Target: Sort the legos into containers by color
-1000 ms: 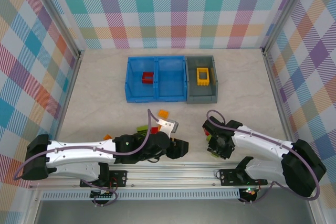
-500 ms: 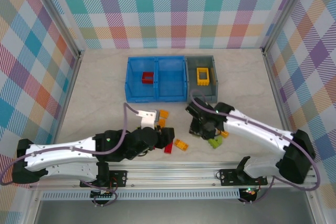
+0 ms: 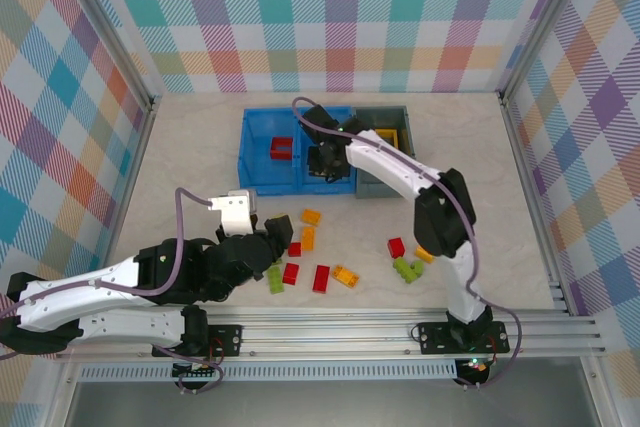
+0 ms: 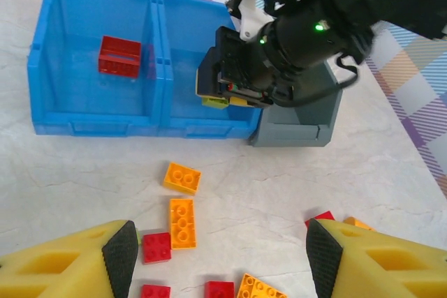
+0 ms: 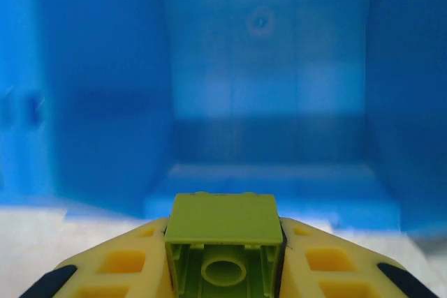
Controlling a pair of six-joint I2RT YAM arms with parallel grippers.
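At the far middle of the table [image 3: 200, 177] stand two containers side by side and touching: one blue bin [image 3: 270, 187] with two compartments on the left, and one grey bin [image 3: 385, 185] with a single compartment on the right. One red frame [image 3: 281, 149] lies in the left compartment of the blue bin, and one yellow frame [image 3: 392, 134] lies in the grey bin, partly hidden by the right arm. The right gripper [image 5: 223, 266] is above the right compartment of the blue bin, close to its near wall, and its two fingers are closed on one lime green brick [image 5: 223, 221], which is held with the hollow underside towards the wrist camera. The left gripper [image 4: 220, 256] hangs over the near left part of the table with its two fingers spread wide and nothing between them. On the table between the bins and the arm bases the loose legos are scattered. I count four red bricks [image 3: 321, 278], four orange bricks [image 3: 307, 238] and three green bricks [image 3: 275, 280], though the green one [image 3: 406, 269] on the right may be two pieces together. Most of them lie just right of the left gripper, and one red, one green and one orange lie in a small group further right.
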